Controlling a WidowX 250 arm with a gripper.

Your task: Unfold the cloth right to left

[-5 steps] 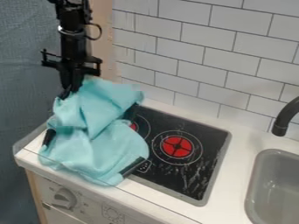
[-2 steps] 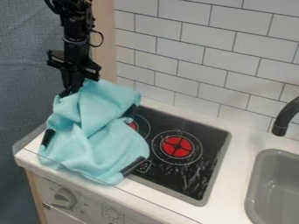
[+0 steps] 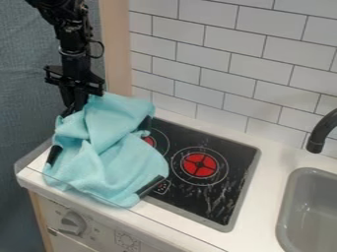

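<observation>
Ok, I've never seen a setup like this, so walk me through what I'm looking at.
This is a fixed camera's view, looking down at a slant on a toy kitchen. The black machine at upper left is a robot arm; its claw is at the upper left edge of a light blue cloth and appears to be pinching it. The cloth lies rumpled, partly over a black stovetop with a red burner in plain sight. Around that is a white counter, with a grey sink and a dark faucet at the right. Behind stands a white tiled wall.
</observation>
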